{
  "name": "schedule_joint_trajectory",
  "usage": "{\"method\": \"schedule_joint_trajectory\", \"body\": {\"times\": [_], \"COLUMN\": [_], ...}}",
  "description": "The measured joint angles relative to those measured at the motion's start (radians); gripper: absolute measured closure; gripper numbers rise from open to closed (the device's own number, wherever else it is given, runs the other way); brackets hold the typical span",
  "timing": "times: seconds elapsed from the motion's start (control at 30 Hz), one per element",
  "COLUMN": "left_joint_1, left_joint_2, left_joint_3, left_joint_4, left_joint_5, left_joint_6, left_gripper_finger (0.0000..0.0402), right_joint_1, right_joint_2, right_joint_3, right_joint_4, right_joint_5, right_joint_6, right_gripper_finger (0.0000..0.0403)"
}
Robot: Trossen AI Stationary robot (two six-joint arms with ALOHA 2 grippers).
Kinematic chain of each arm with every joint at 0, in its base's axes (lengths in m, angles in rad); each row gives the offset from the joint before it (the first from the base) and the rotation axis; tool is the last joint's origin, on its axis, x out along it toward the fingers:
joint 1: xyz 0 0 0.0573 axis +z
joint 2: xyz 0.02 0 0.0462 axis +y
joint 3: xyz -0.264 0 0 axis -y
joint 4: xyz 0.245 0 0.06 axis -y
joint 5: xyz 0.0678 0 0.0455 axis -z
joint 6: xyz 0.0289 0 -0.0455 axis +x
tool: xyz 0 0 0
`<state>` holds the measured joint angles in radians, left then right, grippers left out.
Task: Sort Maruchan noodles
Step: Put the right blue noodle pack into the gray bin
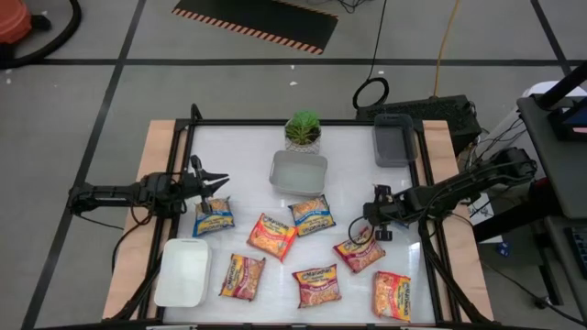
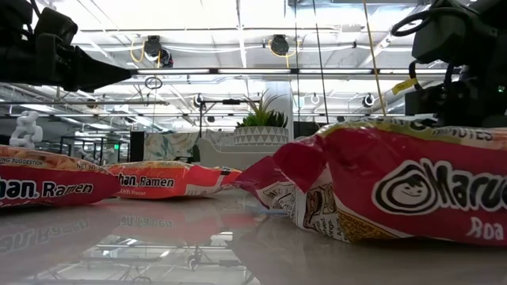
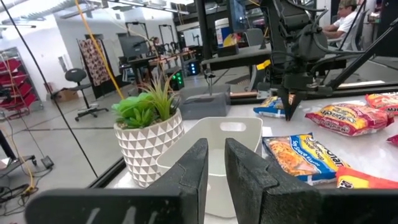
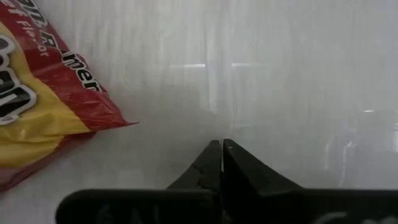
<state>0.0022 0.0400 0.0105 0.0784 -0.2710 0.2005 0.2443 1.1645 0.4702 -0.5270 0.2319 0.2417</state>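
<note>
Several Maruchan noodle packets lie flat on the white table: blue-white ones (image 1: 213,217) (image 1: 312,214), orange-red ones (image 1: 271,236) (image 1: 358,252) and pink-red ones with yellow (image 1: 241,275) (image 1: 316,284) (image 1: 392,295). My left gripper (image 1: 220,181) hangs over the table's left part, just beyond the left blue-white packet. It points toward the right edge, and its fingers (image 3: 214,158) stand a narrow gap apart. My right gripper (image 1: 381,229) points down, shut (image 4: 221,146), just above bare table beside a pink-red packet (image 4: 43,106). It touches nothing that I can see.
A light grey tray (image 1: 298,171) sits at the table's middle, with a potted plant (image 1: 304,130) behind it. A darker grey tray (image 1: 394,139) stands at the far right and a white tray (image 1: 182,271) at the near left. The light grey tray and a blue-white packet lie between my grippers.
</note>
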Motion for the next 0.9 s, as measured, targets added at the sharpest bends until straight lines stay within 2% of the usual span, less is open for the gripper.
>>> {"method": "schedule_joint_trajectory", "body": {"times": [0.17, 0.3, 0.53, 0.7, 0.9], "left_joint_1": [0.0, 0.0, 0.0, 0.0, 0.0], "left_joint_2": [0.0, 0.0, 0.0, 0.0, 0.0], "left_joint_3": [0.0, 0.0, 0.0, 0.0, 0.0], "left_joint_4": [0.0, 0.0, 0.0, 0.0, 0.0], "left_joint_5": [0.0, 0.0, 0.0, 0.0, -0.001], "left_joint_6": [0.0, -0.002, -0.033, -0.066, -0.125], "left_gripper_finger": [0.0341, 0.0341, 0.0341, 0.0341, 0.0341], "right_joint_1": [0.0, -0.001, -0.001, 0.0, 0.0], "right_joint_2": [0.003, 0.002, 0.002, 0.002, 0.002], "right_joint_3": [0.016, 0.053, 0.105, 0.144, 0.184], "right_joint_4": [-0.003, 0.004, 0.003, 0.007, 0.076], "right_joint_5": [0.003, 0.051, 0.062, 0.11, 0.114], "right_joint_6": [-0.03, -0.053, -0.096, -0.138, -0.215], "right_gripper_finger": [0.0401, 0.0402, 0.0403, 0.0403, 0.0403]}}
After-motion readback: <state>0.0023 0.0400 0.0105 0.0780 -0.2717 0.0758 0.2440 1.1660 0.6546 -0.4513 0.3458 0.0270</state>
